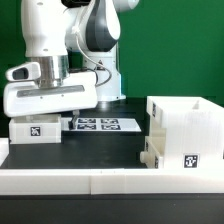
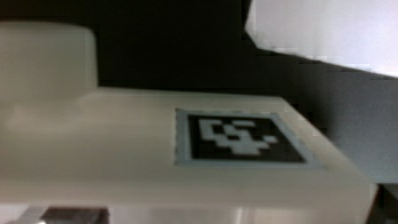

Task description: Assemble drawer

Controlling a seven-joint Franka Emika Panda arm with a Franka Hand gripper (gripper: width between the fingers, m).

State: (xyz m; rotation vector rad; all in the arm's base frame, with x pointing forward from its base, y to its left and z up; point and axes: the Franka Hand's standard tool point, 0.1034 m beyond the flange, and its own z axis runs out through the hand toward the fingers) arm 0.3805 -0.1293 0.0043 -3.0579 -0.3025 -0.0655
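Green wall at the back; black tabletop [image 1: 110, 148] under everything.

Item 1: drawer [image 1: 195, 118], white plastic, lying in separate parts.
- Housing [image 1: 178, 135]: boxy, open at the top, standing upright at 3 o'clock in the exterior view. 1 black-and-white tag [image 1: 190, 160] sits low on its near face. A lower white part [image 1: 150, 152] juts out at the housing's 9 o'clock side, touching it; whether it is a separate piece cannot be told.
- Tray [image 1: 35, 130]: small white box at 9 o'clock in the exterior view, well apart from the housing, resting on the tabletop with 1 tag facing the camera. In the wrist view its tagged face [image 2: 237, 137] fills most of the picture, close and blurred, with dark tabletop beyond.

Item 2: gripper [image 1: 42, 112], on the white arm [image 1: 85, 35], directly at the tray's 12 o'clock and right down on it. A finger shows below it in the exterior view; the fingers are spread wide open, not clamped on the tray.

Item 3: marker board [image 1: 100, 124], flat on the tabletop, at the tray's 3 o'clock, between tray and housing and set further back; several tags show on it.

Item 4: rail [image 1: 100, 182], long, low and white, running across the 6 o'clock edge of the exterior view, nearer the camera than all the drawer parts.
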